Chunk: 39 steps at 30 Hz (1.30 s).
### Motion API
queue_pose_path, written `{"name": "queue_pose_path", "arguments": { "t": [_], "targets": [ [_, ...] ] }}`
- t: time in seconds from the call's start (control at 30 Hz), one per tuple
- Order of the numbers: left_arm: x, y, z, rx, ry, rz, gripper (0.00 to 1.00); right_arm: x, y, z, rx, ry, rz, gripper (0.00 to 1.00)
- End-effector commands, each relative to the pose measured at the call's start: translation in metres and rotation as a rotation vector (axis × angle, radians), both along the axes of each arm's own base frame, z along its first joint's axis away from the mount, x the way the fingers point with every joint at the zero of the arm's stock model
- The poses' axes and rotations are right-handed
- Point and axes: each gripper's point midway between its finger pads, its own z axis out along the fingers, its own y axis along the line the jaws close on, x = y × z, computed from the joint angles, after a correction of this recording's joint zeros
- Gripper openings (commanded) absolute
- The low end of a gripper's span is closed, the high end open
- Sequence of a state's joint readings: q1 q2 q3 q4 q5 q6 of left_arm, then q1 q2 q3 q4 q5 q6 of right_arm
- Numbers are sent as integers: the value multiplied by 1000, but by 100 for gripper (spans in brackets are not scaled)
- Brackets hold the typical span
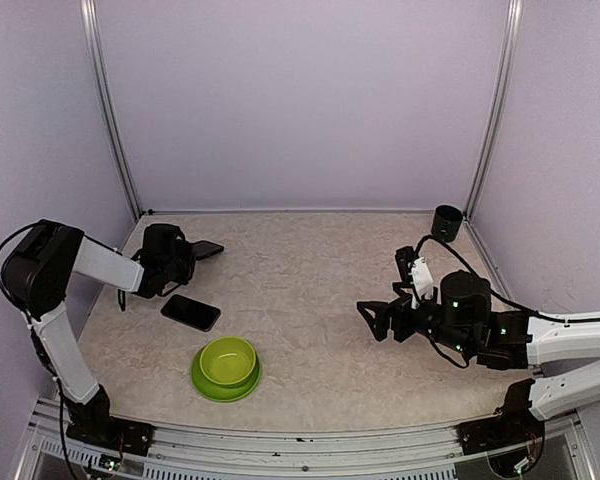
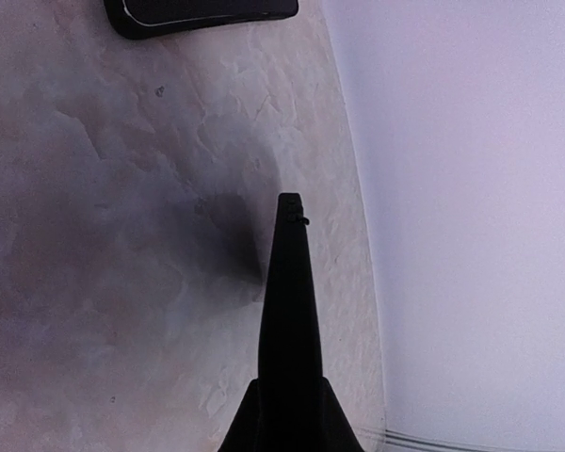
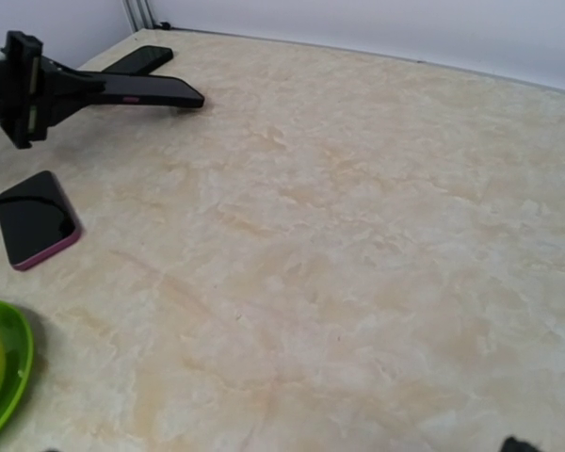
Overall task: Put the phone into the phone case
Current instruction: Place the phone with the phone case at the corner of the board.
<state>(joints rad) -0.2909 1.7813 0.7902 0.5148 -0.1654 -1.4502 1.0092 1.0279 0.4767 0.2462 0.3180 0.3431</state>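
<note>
The phone [image 1: 190, 312] is held in the left gripper, apart from the phone case [image 2: 202, 11]

Glossy black with a pink edge, another phone-like object is lying flat just behind and to the left of the green bowl [image 1: 227, 360]. The left gripper [image 2: 290, 205] is sitting low over the worktop farther behind the bowl, turned on its side, its fingers closed on the slim dark phone. The phone case, dark and flat, is resting just beside those fingers, on the side facing away from the bowl. The right gripper [image 1: 368, 319] is hanging well to the right of the bowl, jaws standing wide and gripping nothing
</note>
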Motion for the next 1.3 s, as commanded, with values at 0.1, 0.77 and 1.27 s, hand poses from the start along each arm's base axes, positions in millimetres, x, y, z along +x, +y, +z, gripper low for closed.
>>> {"name": "queue_pose_path", "arguments": {
  "t": [0.1, 0.77, 1.27],
  "targets": [
    [33, 12, 25, -25, -82, 123, 0, 3, -3, -4, -1, 8, -19, 99],
    [70, 16, -13, 20, 6, 206, 10, 4, -5, 0, -28, -2, -25, 99],
    [69, 0, -35, 4, 42, 111, 38, 8, 3, -1, -49, -1, -9, 99]
  ]
}}
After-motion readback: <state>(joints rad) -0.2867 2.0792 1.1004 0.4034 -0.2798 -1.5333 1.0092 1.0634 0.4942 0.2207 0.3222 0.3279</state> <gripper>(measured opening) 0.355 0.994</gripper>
